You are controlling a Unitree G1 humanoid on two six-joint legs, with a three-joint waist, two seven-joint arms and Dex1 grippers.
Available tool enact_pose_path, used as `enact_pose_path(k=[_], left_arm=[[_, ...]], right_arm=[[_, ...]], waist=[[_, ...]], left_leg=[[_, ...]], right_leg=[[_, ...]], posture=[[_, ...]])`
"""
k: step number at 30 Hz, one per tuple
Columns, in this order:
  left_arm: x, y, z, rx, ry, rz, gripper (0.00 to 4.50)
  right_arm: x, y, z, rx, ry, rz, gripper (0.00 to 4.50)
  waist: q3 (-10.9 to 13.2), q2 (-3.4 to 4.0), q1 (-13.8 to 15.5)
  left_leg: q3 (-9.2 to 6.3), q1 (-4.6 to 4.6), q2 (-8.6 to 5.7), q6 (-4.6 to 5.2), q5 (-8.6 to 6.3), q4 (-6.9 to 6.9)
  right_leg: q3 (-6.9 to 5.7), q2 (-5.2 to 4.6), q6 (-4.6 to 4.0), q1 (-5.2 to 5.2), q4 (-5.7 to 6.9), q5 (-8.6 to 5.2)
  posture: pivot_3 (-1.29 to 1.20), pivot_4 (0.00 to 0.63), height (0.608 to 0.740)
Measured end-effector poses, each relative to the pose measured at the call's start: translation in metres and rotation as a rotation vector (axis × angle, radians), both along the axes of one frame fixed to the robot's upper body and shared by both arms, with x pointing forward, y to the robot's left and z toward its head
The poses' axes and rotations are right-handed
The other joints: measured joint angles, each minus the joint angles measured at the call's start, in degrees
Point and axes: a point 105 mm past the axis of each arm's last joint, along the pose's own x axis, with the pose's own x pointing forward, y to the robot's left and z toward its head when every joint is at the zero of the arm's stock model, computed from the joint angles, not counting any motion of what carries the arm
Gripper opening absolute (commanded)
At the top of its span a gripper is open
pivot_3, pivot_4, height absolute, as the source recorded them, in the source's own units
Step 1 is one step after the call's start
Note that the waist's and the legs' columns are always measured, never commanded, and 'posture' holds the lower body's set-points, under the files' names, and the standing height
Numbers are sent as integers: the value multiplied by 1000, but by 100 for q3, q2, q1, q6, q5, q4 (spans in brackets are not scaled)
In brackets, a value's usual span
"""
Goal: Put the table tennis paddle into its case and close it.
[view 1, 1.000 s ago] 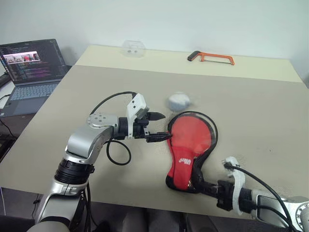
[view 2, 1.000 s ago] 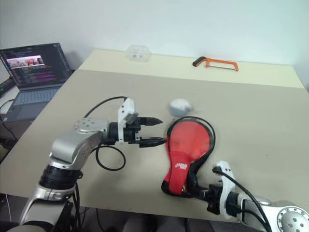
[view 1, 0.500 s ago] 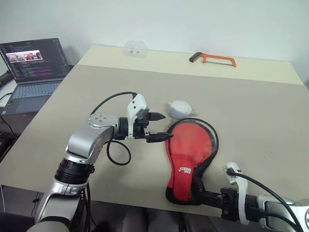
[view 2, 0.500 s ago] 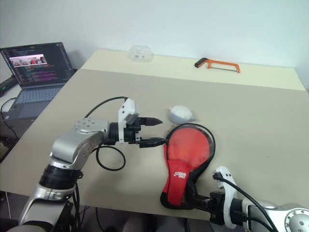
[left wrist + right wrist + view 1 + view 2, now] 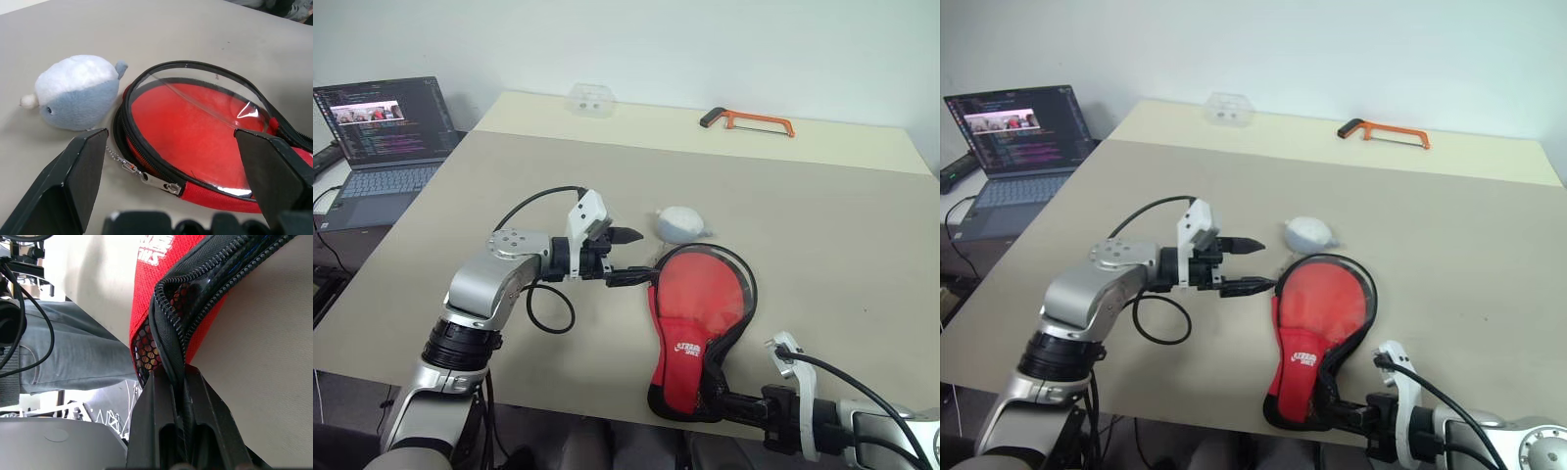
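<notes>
While the right gripper (image 5: 729,399) is clamped on the narrow handle end of the case (image 5: 697,318) at the near table edge, the left gripper (image 5: 628,257) hovers with fingers spread just beside the round end. Just ahead of those fingers lies the zip pull (image 5: 155,181). The table tennis paddle (image 5: 193,134) already sits inside the unzipped case. Pinching that pull squarely and drawing it along the curve, with the right hand keeping the fabric taut, should close it cleanly.

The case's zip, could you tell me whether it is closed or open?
Open: around the case's round end the zip tracks gape apart, with the slider at the left edge.
</notes>
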Motion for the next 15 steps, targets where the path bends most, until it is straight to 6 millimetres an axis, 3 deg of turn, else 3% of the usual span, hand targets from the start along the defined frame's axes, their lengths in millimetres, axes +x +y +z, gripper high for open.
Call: enact_pose_path(k=[15], left_arm=[[1,2,0,10,-14,5,4500]], right_arm=[[-3,2,-2,40,33,-17,37]], waist=[[0,1,46]], left_leg=[[-41,5,-1,2,-1,20]], right_leg=[[-31,0,0,32,-3,0]], posture=[[0,150,740]])
